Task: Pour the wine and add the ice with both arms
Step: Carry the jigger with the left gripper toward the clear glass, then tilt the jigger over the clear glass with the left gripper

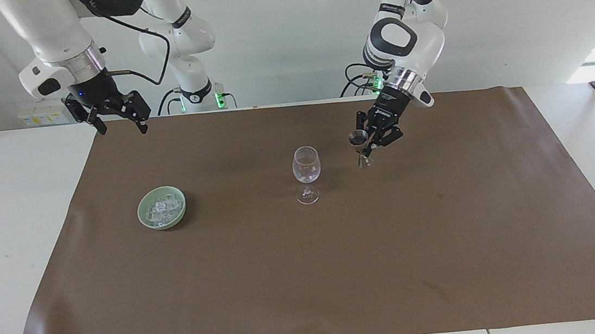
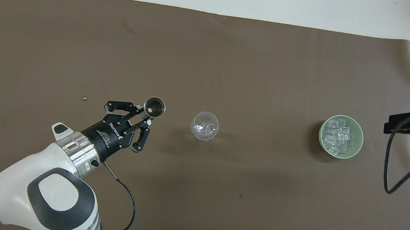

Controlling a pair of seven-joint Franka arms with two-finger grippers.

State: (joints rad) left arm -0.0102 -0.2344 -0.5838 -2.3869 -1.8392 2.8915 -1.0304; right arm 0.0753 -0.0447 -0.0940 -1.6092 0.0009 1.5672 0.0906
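Facing view, scanning across, you see the right gripper (image 1: 117, 122) first: it hangs w/ jaws spread wide and nothing between them, over the mat's (image 1: 286, 277) edge at the right arm's end of the table. That arm waits.

Below that gripper in the frame, sitting on the mat and well apart from it, you've got the pale green bowl (image 1: 143, 213) w/ the ice (image 1: 162, 210) heaped inside, clear cubes. In the overhead view the same bowl (image 2: 360, 136) and ice (image 2: 337, 138) lie just beside the right gripper's black tips (image 2: 403, 123), which poke in from the frame's edge.

Next, mid-mat, 1 wine glass (image 1: 306, 176) stands upright on its foot, clear; you can't tell if there's any liquid in it. From overhead its rim (image 2: 205, 126) reads as a circle.

Then the left gripper (image 1: 368, 148), up in the air just beside the glass, toward the left arm's end. It's clamped on a small metal jigger (image 1: 359, 144), a 2-cone measure, gripped at the waist, mouth up and near bowl height of the glass. Jigger and glass are apart, not touching. Overhead, the left gripper (image 2: 145, 117) angles toward the glass w/ the jigger's open mouth (image 2: 154, 107) showing as a dark ring.

1 tiny pale speck (image 2: 84, 98) lies on the mat toward the left arm's end from that gripper.
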